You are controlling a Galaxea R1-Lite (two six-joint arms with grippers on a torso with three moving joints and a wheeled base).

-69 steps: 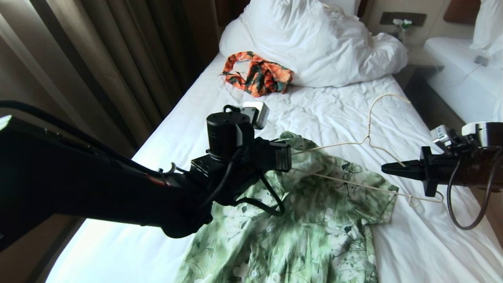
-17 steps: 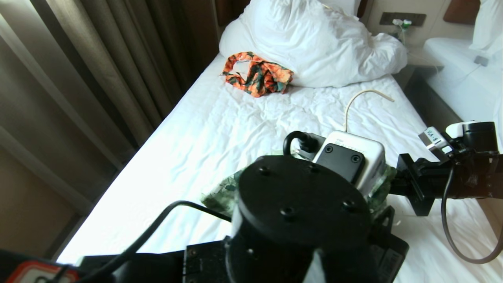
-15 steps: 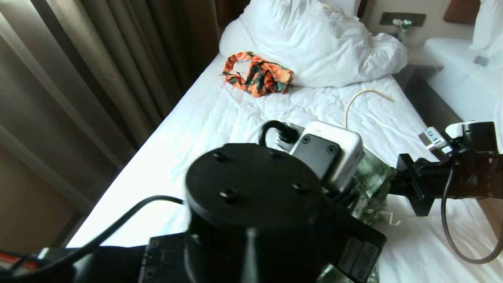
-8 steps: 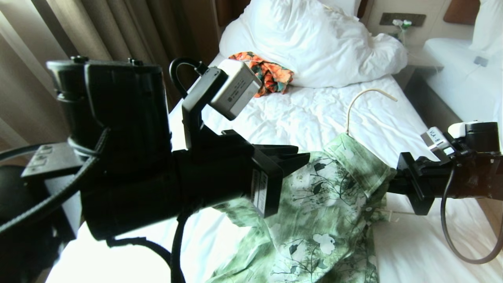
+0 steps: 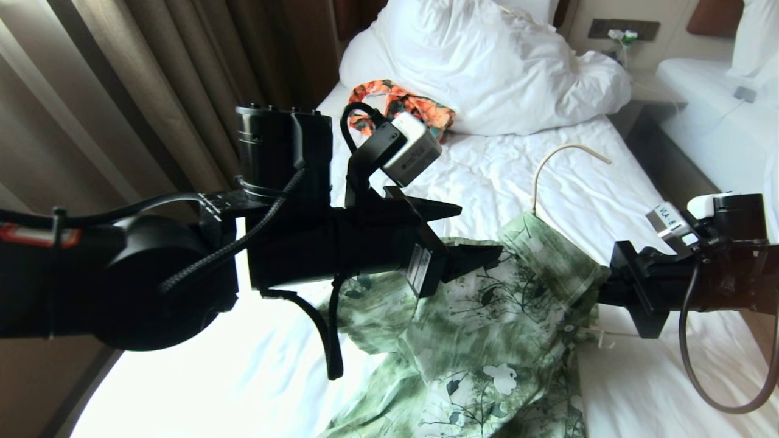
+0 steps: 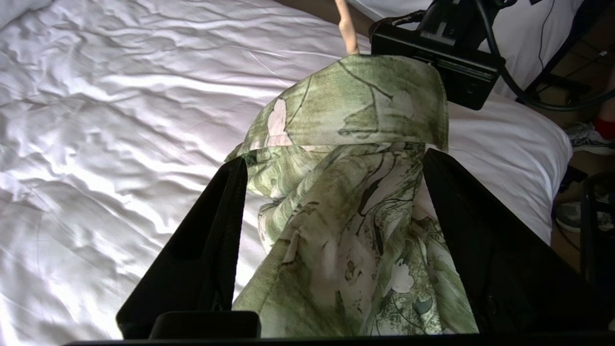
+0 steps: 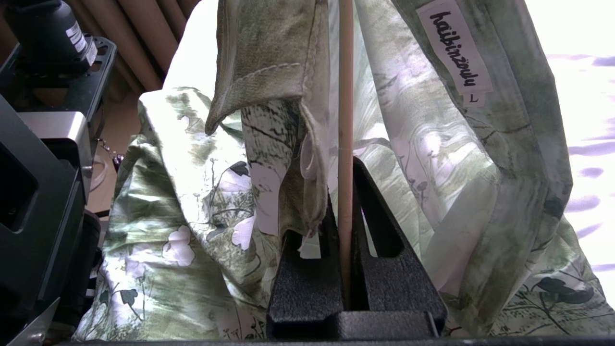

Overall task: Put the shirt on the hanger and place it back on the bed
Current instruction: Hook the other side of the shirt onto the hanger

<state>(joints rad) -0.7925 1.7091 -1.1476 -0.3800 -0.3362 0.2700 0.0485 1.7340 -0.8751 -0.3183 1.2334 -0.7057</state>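
Note:
The light green flowered shirt (image 5: 505, 322) hangs draped over the cream wire hanger (image 5: 548, 161), a little above the bed (image 5: 487, 176). Only the hanger's hook and neck stick out above the collar. My right gripper (image 5: 602, 289) comes in from the right, its tips hidden under the shirt's shoulder. In the right wrist view it (image 7: 343, 166) is shut on the hanger's wire (image 7: 345, 96), with the shirt (image 7: 192, 192) falling on both sides. My left gripper (image 5: 471, 234) stands open at the shirt's left shoulder. Its jaws (image 6: 334, 158) are wide apart, with loose shirt cloth (image 6: 346, 230) between them.
An orange and dark green garment (image 5: 420, 115) lies by the bunched white duvet (image 5: 487, 67) at the head of the bed. Brown curtains (image 5: 152, 91) run along the bed's left side. Another white bed (image 5: 712, 121) stands across a narrow aisle on the right.
My left arm has swung away from in front of the head camera to the left, and its gripper has opened off the shirt. The shirt now hangs spread on the hanger. The right gripper has moved up and sideways.

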